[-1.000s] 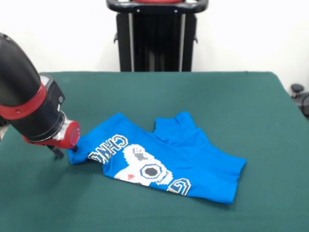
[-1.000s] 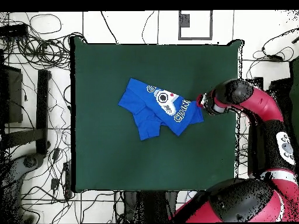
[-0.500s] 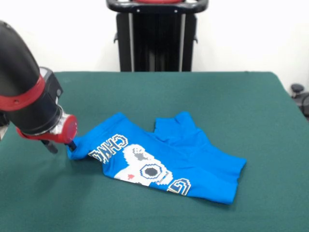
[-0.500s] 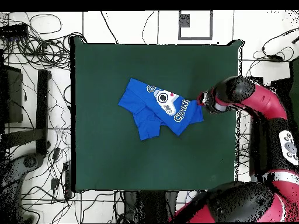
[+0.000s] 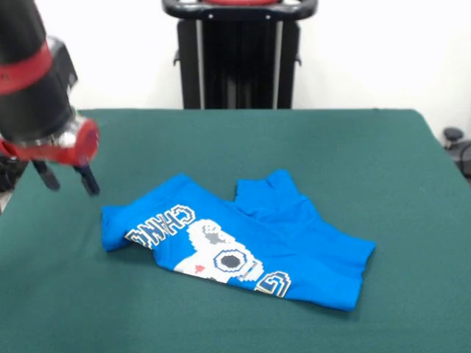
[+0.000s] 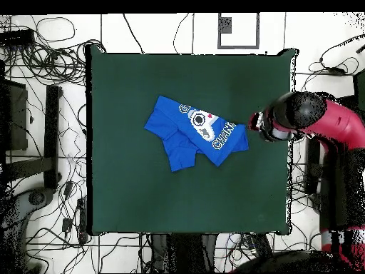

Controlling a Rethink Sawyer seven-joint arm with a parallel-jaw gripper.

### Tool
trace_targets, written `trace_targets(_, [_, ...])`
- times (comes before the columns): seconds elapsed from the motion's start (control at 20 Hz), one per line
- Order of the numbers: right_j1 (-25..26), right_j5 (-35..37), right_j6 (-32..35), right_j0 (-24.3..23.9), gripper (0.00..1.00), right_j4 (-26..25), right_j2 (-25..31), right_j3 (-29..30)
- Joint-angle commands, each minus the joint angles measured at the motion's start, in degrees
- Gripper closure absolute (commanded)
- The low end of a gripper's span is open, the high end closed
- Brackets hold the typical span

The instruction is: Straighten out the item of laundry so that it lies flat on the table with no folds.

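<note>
The table [image 5: 383,147] lies bare and green toward every edge around the T-shirt [image 5: 243,243], which sits crumpled, graphic up, at centre frame. The gripper [image 5: 66,178] hangs open and empty at upper left, just clear of the shirt's left corner.

T-shirt [image 5: 243,246]: soft matt blue cloth, creased, printed graphic | table [image 5: 368,154]: matt green felt-like cover | gripper [image 5: 66,176]: glossy red collar, dull black fingers
</note>
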Motion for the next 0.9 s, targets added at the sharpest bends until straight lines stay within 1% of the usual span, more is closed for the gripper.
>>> trace_targets(0.05, [-10.16,-2.94,-3.27,3.84,0.00,-1.06,0.50,14.41])
trace_targets(0.3, [-13.36,-7.66,0.14,4.53,0.00,-1.21,0.09,20.35])
trace_targets(0.65, [-14.19,-16.85,4.89,5.76,0.00,-1.99,-0.45,26.80])
trace_targets(0.9, [-14.02,-21.77,7.66,7.31,0.00,-1.84,-1.58,29.81])
